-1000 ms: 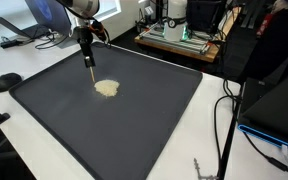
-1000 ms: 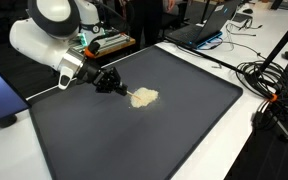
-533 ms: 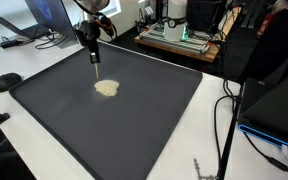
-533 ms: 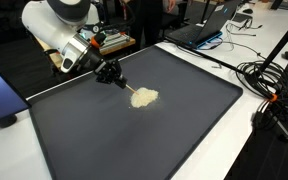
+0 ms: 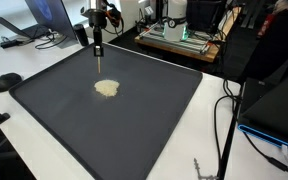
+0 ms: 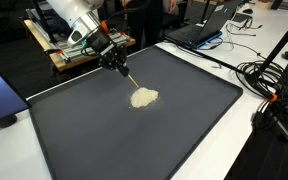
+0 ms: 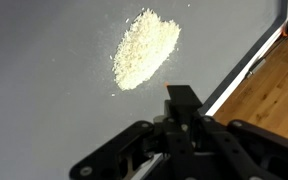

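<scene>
A small heap of pale crumbs (image 5: 106, 88) (image 6: 143, 97) (image 7: 144, 48) lies on the large black mat (image 5: 134, 130) (image 6: 134, 140) (image 7: 44, 100). My gripper (image 5: 98, 46) (image 6: 114, 61) (image 7: 180, 128) hangs over the mat's far part, shut on a thin pale wooden stick (image 6: 126, 74) (image 7: 182, 99). The tool points down at the mat, and its tip stands a short way from the heap and clear of it. In the wrist view the heap lies ahead of my gripper's black fingertips, with bare mat between them.
The mat lies on a white table (image 5: 14, 65). A dark rounded object (image 5: 8, 81) sits by the mat's corner. Laptops (image 5: 39, 20) (image 6: 206, 27), a wooden cart with gear (image 5: 179, 38) (image 6: 79, 50) and cables (image 6: 264, 78) ring the table.
The arm has lifted and carried the tool away from the heap toward the mat's far edge. The heap looks unchanged.
</scene>
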Available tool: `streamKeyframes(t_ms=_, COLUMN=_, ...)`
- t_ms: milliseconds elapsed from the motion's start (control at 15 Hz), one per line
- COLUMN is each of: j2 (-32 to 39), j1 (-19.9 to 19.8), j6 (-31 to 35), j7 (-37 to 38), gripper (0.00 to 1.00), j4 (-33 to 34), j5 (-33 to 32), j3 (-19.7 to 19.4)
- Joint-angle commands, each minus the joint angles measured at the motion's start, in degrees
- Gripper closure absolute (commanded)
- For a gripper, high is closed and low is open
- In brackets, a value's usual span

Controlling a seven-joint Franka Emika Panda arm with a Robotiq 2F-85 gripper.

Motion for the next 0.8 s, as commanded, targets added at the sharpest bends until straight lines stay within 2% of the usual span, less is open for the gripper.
streamKeyframes(t_ms=0, j2=-6.75, j1=3.36, j6=7.81, j7=2.3, gripper=0.97, j4=-5.07, j5=-3.34, j3=1.56)
streamKeyframes(t_ms=200, j2=-8.84, j1=6.27, j6=14.0, j7=5.89, gripper=0.97, j4=-6.87, j5=-9.45, j3=3.15)
streamKeyframes(t_ms=333, j2=-9.23, j1=7.95, j6=17.4, j7=10.6, gripper=0.97, j4=-7.79, j5=-16.08, j3=4.08)
streamKeyframes(t_ms=533, j2=-8.58, j1=9.91, j6=21.19, j7=19.6, gripper=0.97, j4=-8.89, j5=-28.79, j3=4.77)
streamKeyframes(t_ms=733, j2=-5.93, j1=9.62, j6=24.05, j7=29.1, gripper=0.97, j4=-9.51, j5=-43.5, j3=5.55)
